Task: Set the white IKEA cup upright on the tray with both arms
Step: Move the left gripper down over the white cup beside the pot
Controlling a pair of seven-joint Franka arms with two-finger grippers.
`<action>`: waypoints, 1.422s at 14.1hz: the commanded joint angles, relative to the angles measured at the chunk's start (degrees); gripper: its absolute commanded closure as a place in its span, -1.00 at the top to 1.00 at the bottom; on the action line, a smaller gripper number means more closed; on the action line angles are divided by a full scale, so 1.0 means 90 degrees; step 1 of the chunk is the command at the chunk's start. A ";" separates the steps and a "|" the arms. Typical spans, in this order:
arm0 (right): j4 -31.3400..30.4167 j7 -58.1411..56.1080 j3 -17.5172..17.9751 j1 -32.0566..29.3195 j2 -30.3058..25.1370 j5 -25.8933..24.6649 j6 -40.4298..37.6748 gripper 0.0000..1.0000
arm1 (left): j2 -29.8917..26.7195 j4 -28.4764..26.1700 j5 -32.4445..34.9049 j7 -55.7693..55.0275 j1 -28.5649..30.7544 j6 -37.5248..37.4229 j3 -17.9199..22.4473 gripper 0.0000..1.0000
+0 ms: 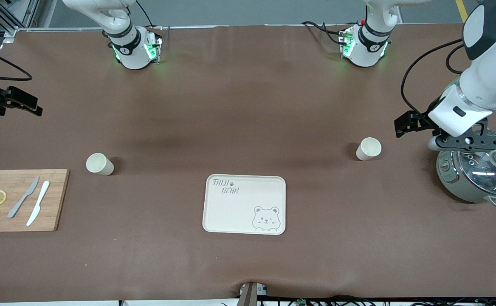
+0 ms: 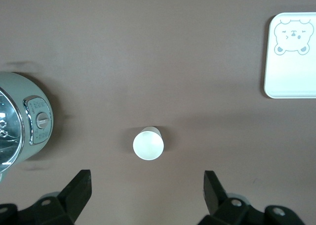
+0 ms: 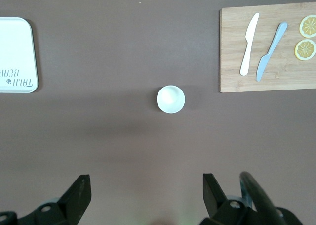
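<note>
Left claw (image 2: 147, 195) spread wide, high over the table beside the pot (image 1: 479, 172), cup (image 1: 368, 148) below ready to grab. Right claw (image 3: 145, 198) also apart, above second cup (image 1: 100, 164). Both cups upright on surface, tray (image 1: 245, 204) empty between, nearer camera.

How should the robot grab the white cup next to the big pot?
The cup beside the pot stands mouth up, so probably from straight above, one finger each side of its round wall just below the rim. The left gripper is open above it, wide enough.
</note>
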 commanded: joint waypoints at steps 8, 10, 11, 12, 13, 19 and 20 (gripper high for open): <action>0.0026 -0.0078 0.0025 -0.0039 -0.0048 -0.0078 -0.0063 1.00 | 0.0026 -0.0213 0.0105 -0.0192 -0.0097 -0.0271 -0.0234 1.00; 0.0016 -0.0078 0.0025 -0.0039 -0.0048 -0.0078 -0.0063 1.00 | -0.0323 -0.1021 0.0134 -0.0076 -0.0039 0.0301 -0.0264 1.00; 0.0016 -0.0078 0.0025 -0.0049 -0.0048 -0.0078 -0.0073 1.00 | -0.0635 -0.1760 0.0134 -0.0026 -0.0039 0.0914 -0.0264 1.00; 0.0016 -0.0078 0.0025 -0.0049 -0.0048 -0.0078 -0.0073 1.00 | -0.0861 -0.2387 0.0134 0.0158 0.0000 0.1510 -0.0264 1.00; 0.0016 -0.0078 0.0025 -0.0049 -0.0048 -0.0078 -0.0073 1.00 | -0.1027 -0.2992 0.0134 0.0469 0.0126 0.2077 -0.0264 1.00; 0.0016 -0.0068 0.0025 -0.0049 -0.0039 -0.0069 -0.0063 1.00 | -0.1040 -0.5320 0.0125 0.1418 0.0693 0.5224 -0.0264 1.00; 0.0016 -0.0068 0.0025 -0.0059 -0.0029 -0.0059 -0.0063 1.00 | -0.0913 -0.5342 0.0115 0.1526 0.0732 0.5285 -0.0264 1.00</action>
